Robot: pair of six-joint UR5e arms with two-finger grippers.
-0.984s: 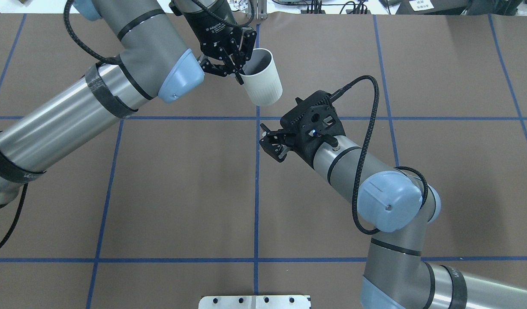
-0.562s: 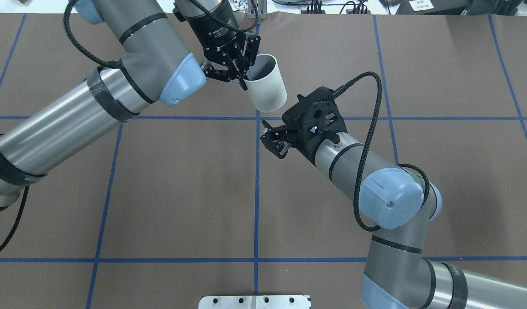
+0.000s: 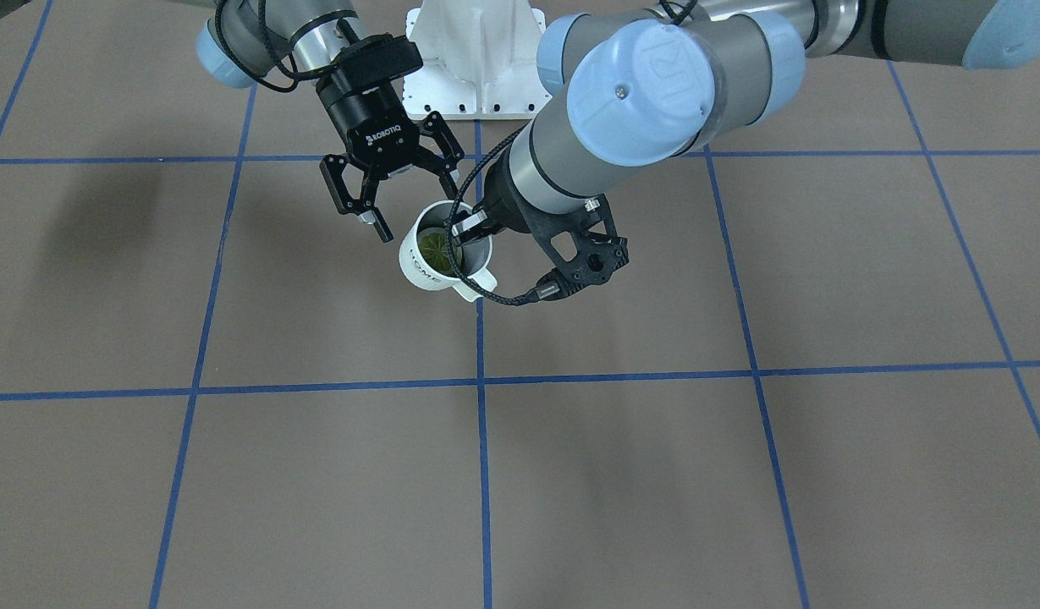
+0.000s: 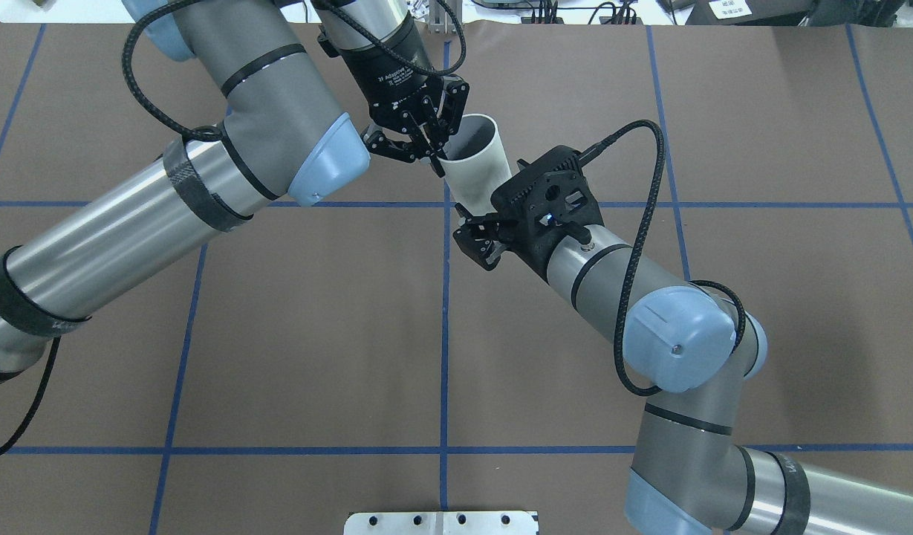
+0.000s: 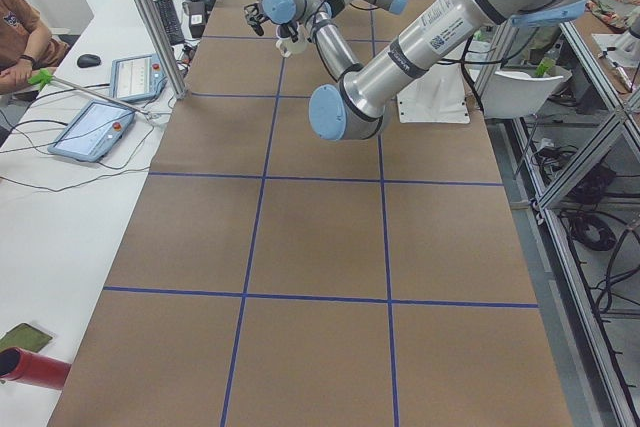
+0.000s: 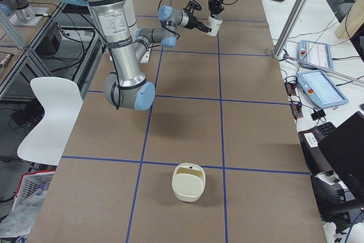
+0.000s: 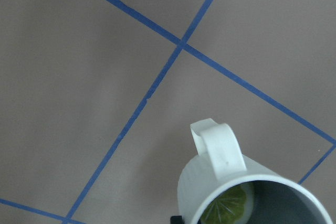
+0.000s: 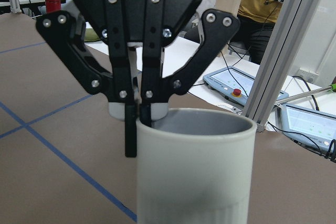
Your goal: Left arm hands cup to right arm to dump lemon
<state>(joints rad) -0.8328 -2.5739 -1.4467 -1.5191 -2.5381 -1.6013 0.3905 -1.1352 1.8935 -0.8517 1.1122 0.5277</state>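
Observation:
The left gripper (image 4: 434, 160) is shut on the rim of the white cup (image 4: 475, 174) and holds it above the table near the centre line. One of its fingers is inside the mouth, as the right wrist view (image 8: 139, 114) shows. The front view shows the cup (image 3: 422, 266) with the yellow-green lemon (image 3: 435, 245) lying inside. The left wrist view shows the cup's handle and wall (image 7: 223, 153) and the lemon (image 7: 228, 205). The right gripper (image 4: 477, 244) is open, right by the cup's wall. In the front view it (image 3: 418, 207) sits beside the cup.
A cream bowl-like container (image 6: 188, 181) stands on the table towards the robot's right end. The white robot base (image 3: 473, 59) is at the table's back edge. Aluminium posts (image 6: 293, 24) and operator tablets (image 6: 318, 89) line the far side.
The left arm has carried the cup down and to the right in the overhead view, towards the right gripper. The right gripper has crept up towards it. The gap has closed.

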